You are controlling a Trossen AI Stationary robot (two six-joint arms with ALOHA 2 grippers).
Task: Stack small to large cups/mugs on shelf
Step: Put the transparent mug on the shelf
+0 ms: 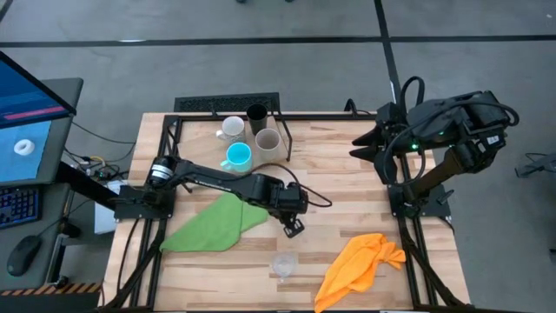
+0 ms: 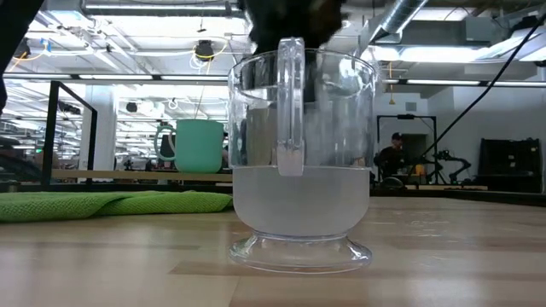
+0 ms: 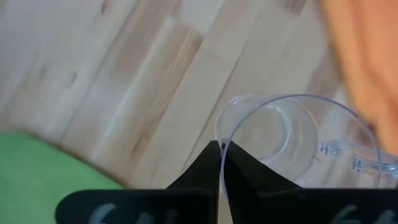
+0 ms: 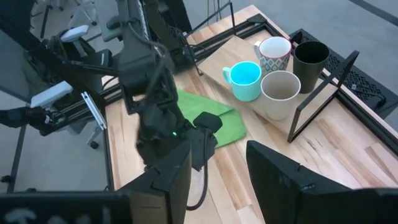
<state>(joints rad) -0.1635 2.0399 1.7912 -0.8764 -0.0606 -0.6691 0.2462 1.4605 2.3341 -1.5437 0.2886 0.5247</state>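
My left gripper (image 1: pixel 294 228) (image 3: pixel 221 148) is shut and hovers just on the far side of a clear glass mug (image 1: pixel 284 263) (image 3: pixel 292 140) (image 2: pixel 299 153), touching nothing. The glass stands upright on its foot near the table's near edge. Only this one clear glass shows. On the shelf (image 1: pixel 201 143) (image 4: pixel 231 53) at the far side stand the blue mug (image 1: pixel 238 156) (image 4: pixel 244 78), white mug (image 1: pixel 231 128), black cup (image 1: pixel 256 114) and grey-beige cup (image 1: pixel 268 139). My right gripper (image 1: pixel 365 144) (image 4: pixel 217 168) waits open at the table's right, raised.
A green cloth (image 1: pixel 217 223) lies left of my left gripper, partly under the arm. An orange cloth (image 1: pixel 360 265) lies at the near right. The shelf's black wire frame (image 1: pixel 285 139) stands up at its right edge. Bare wood lies between the glass and the shelf.
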